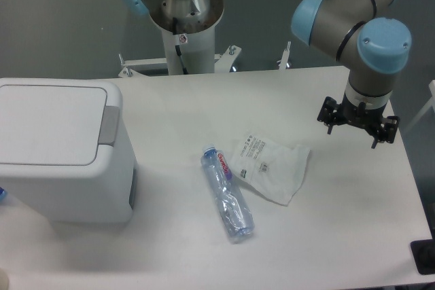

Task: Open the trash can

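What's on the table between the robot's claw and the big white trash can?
In the camera view, a white plastic bag and a clear bottle lie between the gripper and the trash can.

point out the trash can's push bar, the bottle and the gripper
push bar (109, 124), fixed camera view, middle of the grey strip at the lid's right edge
bottle (228, 197), fixed camera view, middle of its clear body
gripper (358, 129), fixed camera view, between its fingertips, above the table's right side

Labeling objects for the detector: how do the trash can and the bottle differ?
The trash can is a large, boxy, opaque white bin standing upright with its lid shut; the bottle is far smaller, slim, clear plastic and lying on its side. The trash can sits at the table's left edge, the bottle near its middle. Both rest on the table, untouched.
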